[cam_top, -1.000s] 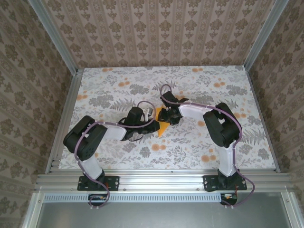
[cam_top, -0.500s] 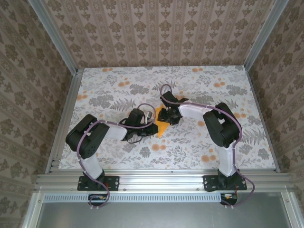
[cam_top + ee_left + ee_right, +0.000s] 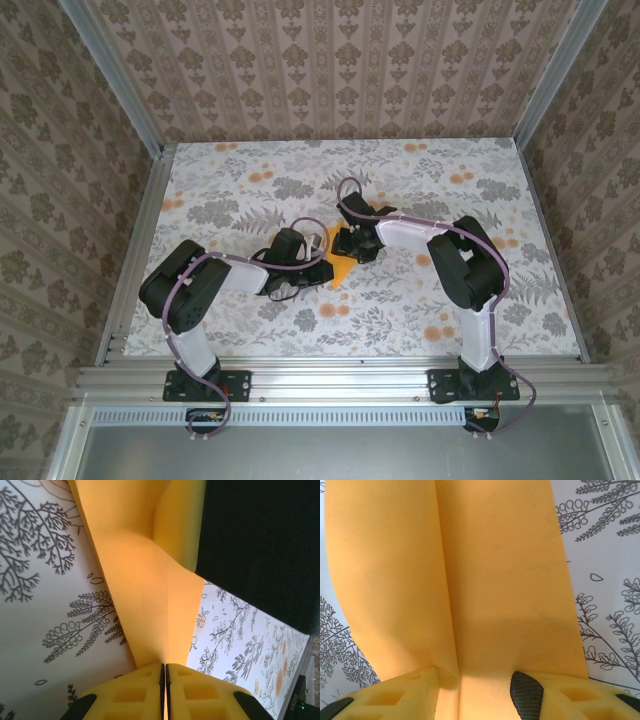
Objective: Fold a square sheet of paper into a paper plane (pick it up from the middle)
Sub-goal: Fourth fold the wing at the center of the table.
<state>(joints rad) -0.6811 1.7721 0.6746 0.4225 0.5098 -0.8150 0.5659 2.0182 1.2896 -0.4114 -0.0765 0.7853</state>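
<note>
The square sheet of paper [image 3: 341,271] is a creased, pointed orange shape on the floral table between both grippers. My left gripper [image 3: 320,256] meets it from the left. In the left wrist view its yellow fingers [image 3: 130,695] are pressed together on the paper's [image 3: 145,580] folded edge, which rises away from them. My right gripper [image 3: 351,244] sits over the paper's far end. In the right wrist view its fingers [image 3: 395,697] stand apart with the paper [image 3: 495,570] and its centre crease between them. No finished paper plane is in view.
The floral tablecloth [image 3: 240,190] has open room on every side of the paper. Aluminium rails [image 3: 330,378] run along the near edge and patterned walls [image 3: 330,70] enclose the table. In the left wrist view the dark body of the right arm [image 3: 260,545] is close beyond the paper.
The left arm has shifted slightly, its elbow settling a little to the right and down. The paper and the right arm stay where they were.
</note>
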